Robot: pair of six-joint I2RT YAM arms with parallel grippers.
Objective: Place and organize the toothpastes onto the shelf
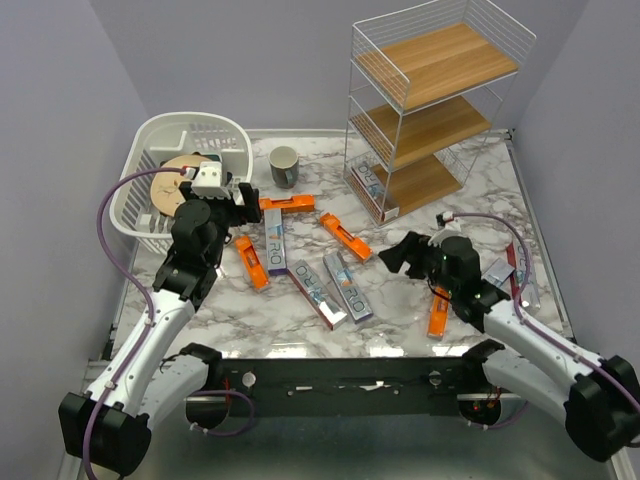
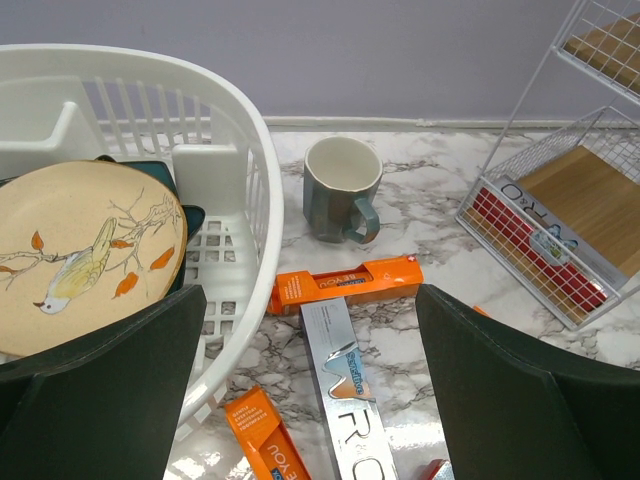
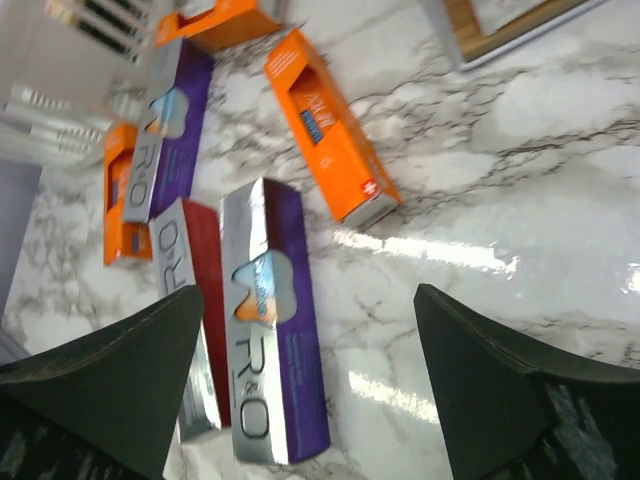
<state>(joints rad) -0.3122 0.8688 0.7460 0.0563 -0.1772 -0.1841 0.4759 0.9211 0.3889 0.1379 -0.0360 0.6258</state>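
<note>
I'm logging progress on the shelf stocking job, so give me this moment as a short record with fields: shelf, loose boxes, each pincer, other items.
Shelf: one toothpaste box on the bottom board
Loose toothpastes: scattered flat on the marble table
Left pincer: open, empty, next to the basket
Right pincer: open, empty, near a purple-sided box
Other: mug upright; plate in the basket
</note>
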